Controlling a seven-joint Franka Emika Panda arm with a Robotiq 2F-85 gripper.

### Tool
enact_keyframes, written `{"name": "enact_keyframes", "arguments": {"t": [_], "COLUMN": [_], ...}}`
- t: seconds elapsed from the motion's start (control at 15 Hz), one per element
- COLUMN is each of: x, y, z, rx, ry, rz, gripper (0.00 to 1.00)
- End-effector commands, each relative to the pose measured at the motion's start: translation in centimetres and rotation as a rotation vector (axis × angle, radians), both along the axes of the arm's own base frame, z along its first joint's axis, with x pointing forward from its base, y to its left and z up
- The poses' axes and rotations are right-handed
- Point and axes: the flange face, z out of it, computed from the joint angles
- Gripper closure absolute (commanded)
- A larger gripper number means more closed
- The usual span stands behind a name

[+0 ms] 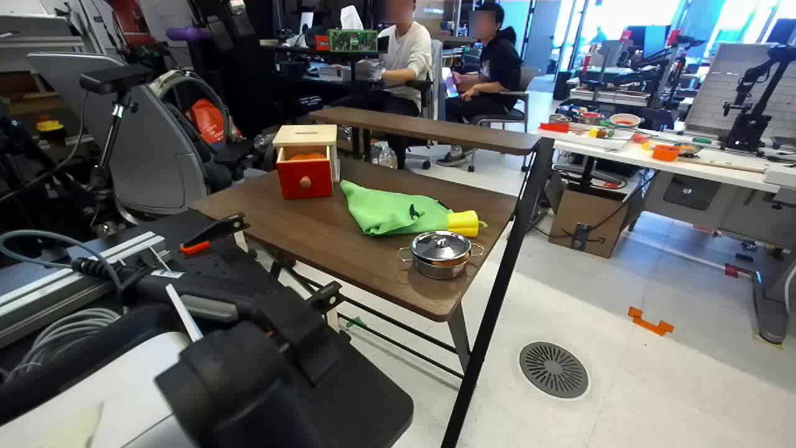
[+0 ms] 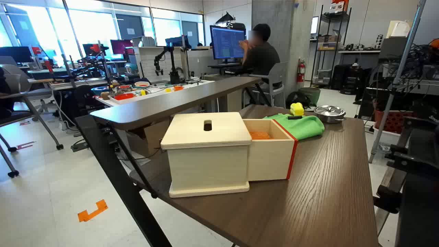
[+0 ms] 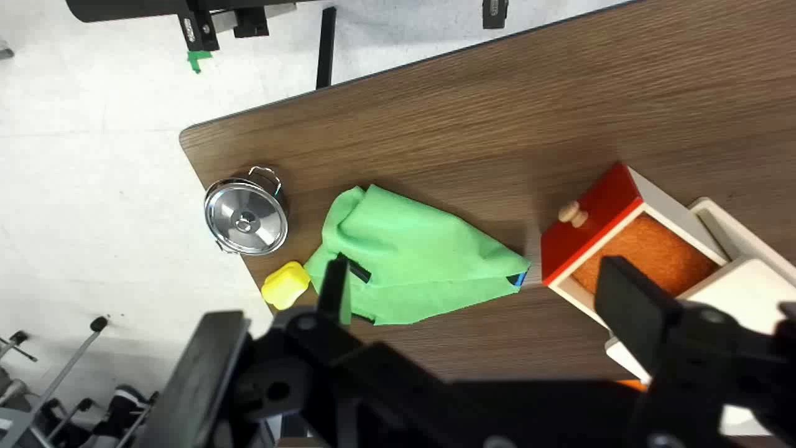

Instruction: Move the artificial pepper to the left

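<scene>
The artificial pepper is a yellow block-shaped pepper [image 1: 463, 224] with a short green stem. It lies on the brown table [image 1: 298, 239] near an end edge, against the green cloth [image 1: 398, 208] and close to the lidded pot. It also shows in an exterior view [image 2: 297, 109] behind the cloth, and in the wrist view [image 3: 285, 285] left of the jaws. My gripper [image 3: 476, 266] is open, with nothing between its fingers. Its left finger overlaps the green cloth in the picture and its right finger overlaps the open drawer. The gripper is seen in only one of the exterior views, near the top edge.
A silver pot with a lid [image 3: 246, 219] stands at the table corner. A wooden box [image 2: 209, 164] has its red-fronted drawer [image 1: 305, 176] pulled out, with orange material inside. A raised shelf [image 1: 429, 130] runs along one long side of the table.
</scene>
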Motion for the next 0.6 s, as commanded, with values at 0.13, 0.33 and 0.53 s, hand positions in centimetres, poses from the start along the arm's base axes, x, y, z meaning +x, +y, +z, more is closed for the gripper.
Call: {"name": "enact_keyframes", "arguments": {"t": [0.13, 0.33, 0.53], "x": [0.8, 2.4, 4.9], "y": [-0.6, -1.7, -3.3], "z": [-0.4, -1.2, -2.4], "rx": [-0.013, -0.019, 0.013], "ry": [-0.020, -0.046, -0.080], "rz": [-0.018, -0.063, -0.126], "gripper": [0.00, 0.00, 0.00]}}
